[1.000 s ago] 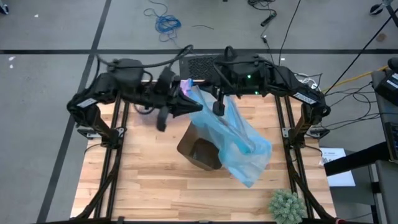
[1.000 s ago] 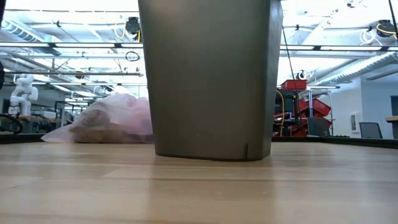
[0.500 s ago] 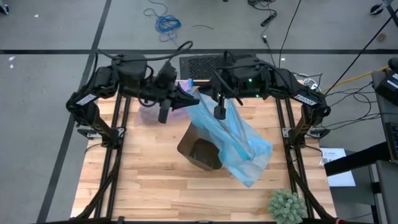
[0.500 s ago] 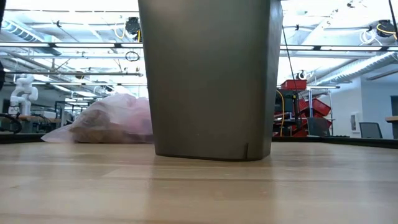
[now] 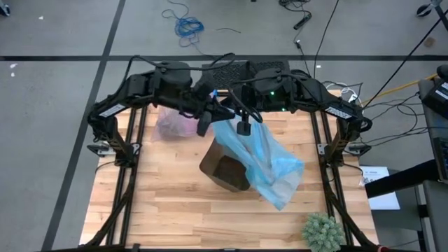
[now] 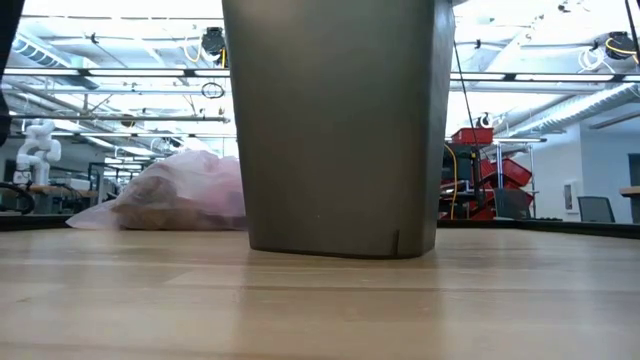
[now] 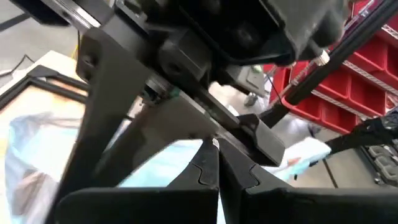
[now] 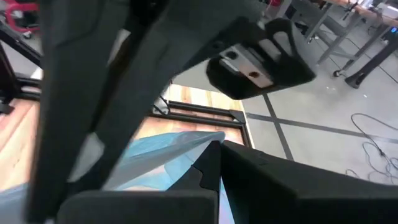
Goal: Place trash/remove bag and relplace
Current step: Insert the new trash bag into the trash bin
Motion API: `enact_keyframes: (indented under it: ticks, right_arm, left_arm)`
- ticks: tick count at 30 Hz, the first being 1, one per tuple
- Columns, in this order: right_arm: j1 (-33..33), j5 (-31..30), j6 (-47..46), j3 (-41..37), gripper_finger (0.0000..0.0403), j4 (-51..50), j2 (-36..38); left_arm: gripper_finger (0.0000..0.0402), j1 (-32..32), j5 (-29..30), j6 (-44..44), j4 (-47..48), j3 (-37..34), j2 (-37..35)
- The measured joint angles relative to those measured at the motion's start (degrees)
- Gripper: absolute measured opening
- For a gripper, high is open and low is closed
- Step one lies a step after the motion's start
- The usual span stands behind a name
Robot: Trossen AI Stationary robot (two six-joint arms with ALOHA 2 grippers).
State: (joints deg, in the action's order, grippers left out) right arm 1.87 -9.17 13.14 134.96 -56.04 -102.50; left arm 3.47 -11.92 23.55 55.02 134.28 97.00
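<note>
High view: both grippers pinch the top edge of the light blue plastic bag (image 5: 262,157) draped over the brown bin (image 5: 225,173), left gripper (image 5: 222,115) beside right gripper (image 5: 243,126). The bag (image 5: 173,123), trash inside, lies on the table (image 5: 175,203) to the left of the left gripper.

No readable txt, labels, brands or nos. anywhere. White sheet (image 5: 378,186) off table's right edge has dark print, too small to read. Bin (image 6: 335,125), red racks (image 7: 367,87): no legible marks.
</note>
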Motion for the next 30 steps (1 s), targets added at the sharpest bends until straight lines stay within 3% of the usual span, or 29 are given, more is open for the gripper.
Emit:
enact_keyframes:
  ticks: [16,30]
  right_arm:
    - [-0.07,-0.09,-0.28,0.00,0.0000,2.09,0.51]
    - [-0.13,0.41,-5.39,0.00,0.0000,4.62,4.26]
  left_arm:
    - [0.0000,-0.06,-2.23,0.12,12.39,0.02,2.89]
    - [0.0000,-5.42,5.60,4.29,22.57,0.07,2.13]
